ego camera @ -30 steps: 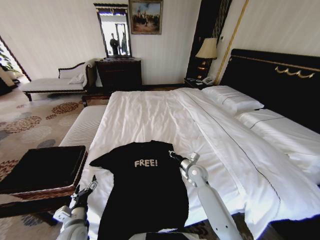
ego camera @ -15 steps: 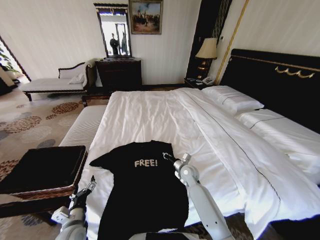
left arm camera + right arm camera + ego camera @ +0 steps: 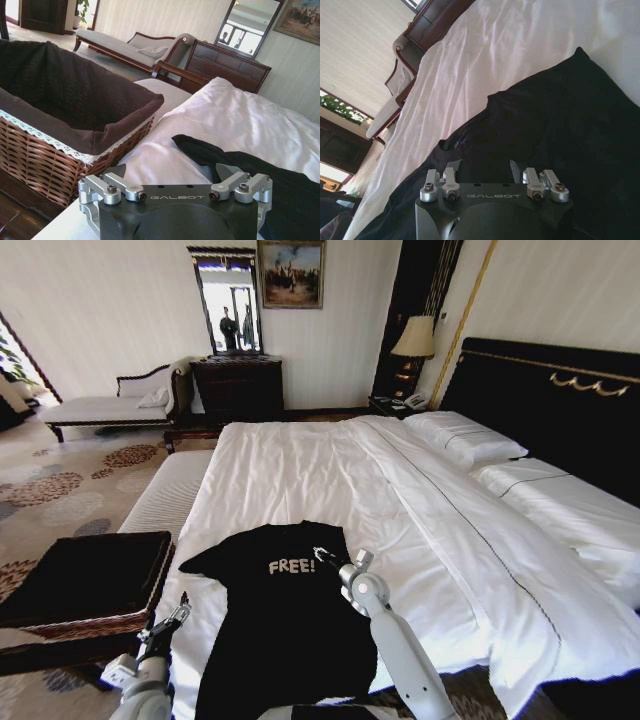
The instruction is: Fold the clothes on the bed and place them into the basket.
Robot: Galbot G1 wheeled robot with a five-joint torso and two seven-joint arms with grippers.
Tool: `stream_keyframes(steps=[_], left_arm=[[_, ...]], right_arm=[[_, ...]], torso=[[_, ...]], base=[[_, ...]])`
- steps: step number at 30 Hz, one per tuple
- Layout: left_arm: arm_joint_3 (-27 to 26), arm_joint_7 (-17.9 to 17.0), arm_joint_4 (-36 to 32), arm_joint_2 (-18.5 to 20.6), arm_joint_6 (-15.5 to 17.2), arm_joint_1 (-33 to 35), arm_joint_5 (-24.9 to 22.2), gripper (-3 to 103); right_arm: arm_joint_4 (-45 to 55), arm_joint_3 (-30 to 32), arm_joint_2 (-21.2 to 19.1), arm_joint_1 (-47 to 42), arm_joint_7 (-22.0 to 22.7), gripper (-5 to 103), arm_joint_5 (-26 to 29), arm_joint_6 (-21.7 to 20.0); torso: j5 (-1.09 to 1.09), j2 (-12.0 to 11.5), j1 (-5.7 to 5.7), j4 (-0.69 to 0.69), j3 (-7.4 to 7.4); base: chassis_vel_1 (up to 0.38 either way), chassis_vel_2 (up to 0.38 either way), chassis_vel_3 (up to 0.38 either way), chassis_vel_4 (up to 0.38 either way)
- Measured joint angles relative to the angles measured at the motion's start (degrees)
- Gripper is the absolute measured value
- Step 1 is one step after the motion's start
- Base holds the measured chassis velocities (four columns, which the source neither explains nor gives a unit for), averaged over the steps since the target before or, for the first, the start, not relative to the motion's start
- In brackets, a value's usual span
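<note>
- A black T-shirt (image 3: 285,625) lies spread flat, chest up, on the near corner of a big white bed (image 3: 330,470), its white "FREE!" lettering readable. Its right sleeve is already folded in, so the folding has begun.
- The right gripper (image 3: 325,560) hangs over the shirt's upper chest, just beside the lettering near the right shoulder. In the right wrist view its fingers (image 3: 451,167) are spread apart above the dark cloth, holding nothing; it seems to have just let go of the folded-in right sleeve.
- The left gripper (image 3: 170,620) sits low at the bed's near left edge, between the shirt and the basket (image 3: 85,585). Its fingers (image 3: 226,172) are spread too, empty, pointing toward the shirt's left sleeve.
- The wicker basket, lined in dark fabric, stands on a dark wooden bench just beside the bed's left side, close to the shirt, probably so the folded shirt needs only a short carry.
</note>
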Motion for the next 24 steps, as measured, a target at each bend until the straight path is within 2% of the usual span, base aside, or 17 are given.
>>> stream_keyframes(steps=[2,4,8,11,13,24], left_arm=[[0.0,0.0,-0.1,0.1,0.1,-0.2,-0.1,100],[0.0,0.0,-0.1,0.1,0.2,-0.2,-0.1,100],[0.4,-0.3,0.0,0.6,0.4,-0.7,-0.2,100],[0.9,-0.4,0.5,1.4,0.7,-1.6,-0.2,100],[1.5,-0.4,1.4,2.2,1.1,-3.0,-0.8,100],[3.3,-2.2,6.6,5.5,3.2,-12.2,-4.1,100]], right_arm=[[2.8,-0.1,-0.2,-1.1,0.3,64,0.4,-0.4],[3.4,0.0,-0.4,-1.3,0.3,64,0.4,-0.4],[6.1,2.9,-2.6,-2.9,0.1,85,0.5,0.0],[6.6,4.8,-4.1,-4.0,-0.4,90,0.2,0.9],[7.1,6.5,-5.3,-5.4,-0.8,99,-0.2,1.7],[9.7,11.7,-6.2,-12.4,-1.8,100,-2.1,2.9]], torso=[[0.00,0.0,0.00,0.00,0.00],[0.00,0.0,0.00,0.00,0.00],[0.00,0.0,0.00,0.00,0.00],[0.01,0.0,0.00,-0.01,0.00],[0.01,0.0,0.00,-0.01,0.00],[0.01,0.0,0.01,-0.01,0.00]], base=[[0.000,0.000,0.000,0.000],[0.000,0.000,0.000,0.000],[0.000,0.000,0.000,0.000],[0.000,0.000,0.000,0.000],[0.000,0.000,0.000,0.000],[0.000,0.000,0.000,0.000]])
